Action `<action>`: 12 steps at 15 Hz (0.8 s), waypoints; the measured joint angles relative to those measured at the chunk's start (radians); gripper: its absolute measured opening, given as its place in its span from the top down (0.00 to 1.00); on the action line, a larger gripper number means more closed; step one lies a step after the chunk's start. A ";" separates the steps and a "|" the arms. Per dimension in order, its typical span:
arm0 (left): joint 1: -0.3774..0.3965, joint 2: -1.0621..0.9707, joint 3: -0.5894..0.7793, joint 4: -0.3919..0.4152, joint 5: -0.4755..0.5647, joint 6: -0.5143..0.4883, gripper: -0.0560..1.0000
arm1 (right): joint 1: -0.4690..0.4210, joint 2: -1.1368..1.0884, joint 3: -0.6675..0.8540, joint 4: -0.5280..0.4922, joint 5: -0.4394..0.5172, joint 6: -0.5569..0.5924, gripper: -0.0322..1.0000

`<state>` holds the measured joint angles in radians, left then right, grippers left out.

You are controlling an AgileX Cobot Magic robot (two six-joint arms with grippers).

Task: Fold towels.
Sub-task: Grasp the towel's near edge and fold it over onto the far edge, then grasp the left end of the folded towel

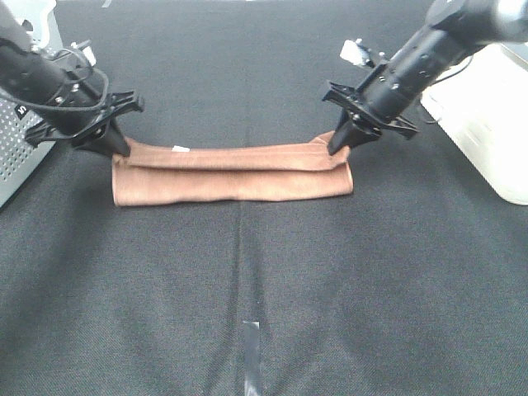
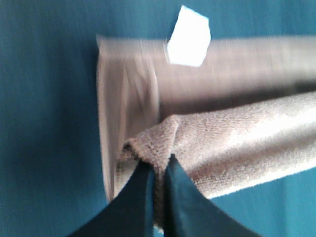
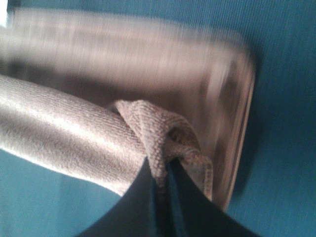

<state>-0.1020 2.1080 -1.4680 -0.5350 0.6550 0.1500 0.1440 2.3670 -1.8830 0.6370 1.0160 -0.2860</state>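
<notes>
The reddish-brown towel [image 1: 235, 173] lies as a long folded strip across the middle of the black table, a small white tag [image 1: 179, 149] showing on its far edge. My left gripper [image 1: 121, 148] is shut on the towel's left corner, lifting that edge over the lower layer. At the other end my right gripper [image 1: 336, 147] is shut on the right corner. In the left wrist view the pinched fold [image 2: 158, 148] bunches between the dark fingers [image 2: 133, 207], with the tag [image 2: 188, 37] beyond. The right wrist view shows the same at its corner [image 3: 158, 143].
A black cloth covers the table [image 1: 264, 289]. A grey perforated box [image 1: 16, 157] stands at the left edge and a white container [image 1: 487, 124] at the right. A strip of tape [image 1: 252, 355] marks the front centre.
</notes>
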 joint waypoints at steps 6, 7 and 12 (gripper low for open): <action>0.000 0.065 -0.030 0.045 -0.030 0.000 0.85 | -0.001 0.087 -0.058 -0.035 -0.004 0.080 0.96; 0.000 0.066 -0.030 0.049 -0.030 0.000 0.76 | -0.001 0.087 -0.058 -0.041 -0.004 0.086 0.88; 0.000 0.066 -0.031 0.058 -0.028 -0.020 0.30 | -0.001 0.079 -0.058 -0.050 0.002 0.087 0.22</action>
<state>-0.1020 2.1740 -1.4990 -0.4770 0.6270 0.1300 0.1430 2.4460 -1.9410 0.5870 1.0180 -0.1990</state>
